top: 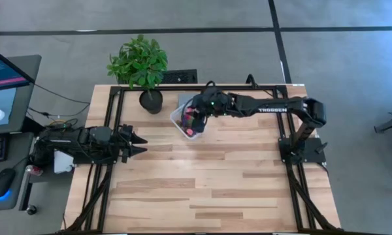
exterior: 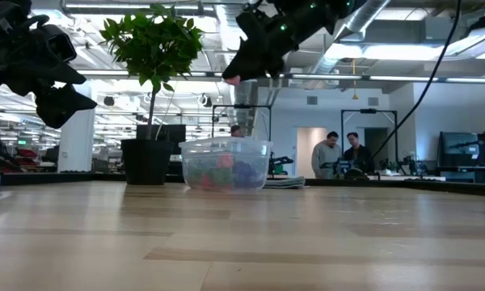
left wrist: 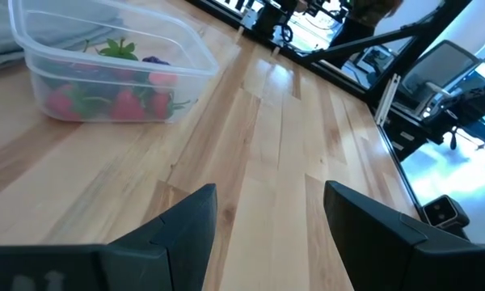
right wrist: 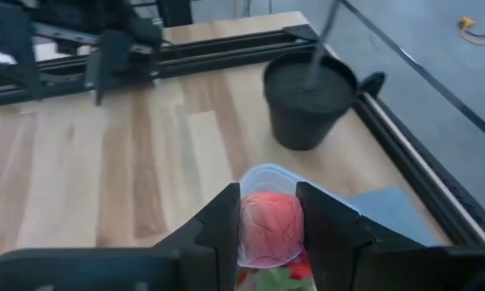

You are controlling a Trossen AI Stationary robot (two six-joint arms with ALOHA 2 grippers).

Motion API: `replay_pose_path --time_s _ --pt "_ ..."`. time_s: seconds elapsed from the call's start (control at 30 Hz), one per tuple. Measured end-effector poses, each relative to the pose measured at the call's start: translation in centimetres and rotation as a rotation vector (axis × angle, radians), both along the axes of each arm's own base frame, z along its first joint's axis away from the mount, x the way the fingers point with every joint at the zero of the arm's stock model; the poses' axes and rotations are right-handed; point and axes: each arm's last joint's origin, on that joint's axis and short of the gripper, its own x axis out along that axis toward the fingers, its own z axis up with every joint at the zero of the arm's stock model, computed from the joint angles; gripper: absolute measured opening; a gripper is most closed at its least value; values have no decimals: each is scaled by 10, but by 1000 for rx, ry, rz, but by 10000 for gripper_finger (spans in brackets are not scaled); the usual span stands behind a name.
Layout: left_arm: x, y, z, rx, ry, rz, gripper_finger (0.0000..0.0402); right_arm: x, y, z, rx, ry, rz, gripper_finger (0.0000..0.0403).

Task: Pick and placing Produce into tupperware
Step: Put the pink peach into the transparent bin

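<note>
Pink fruit sits clamped between the shut fingers of the right hand, which hangs above the tub at about 12 o'clock on the surface, beside the plant pot. Released off-centre, the piece could strike the rim and bounce onto the surface, or rebound off the fruit already inside. Left hand waits empty and half open at 9 o'clock.
</note>
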Motion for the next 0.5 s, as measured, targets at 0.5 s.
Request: replay_pose_path --time_s 0.5 --pt "0 1 0 12 -1 20 219 -6 -22 -22 60 -120 -83 137"
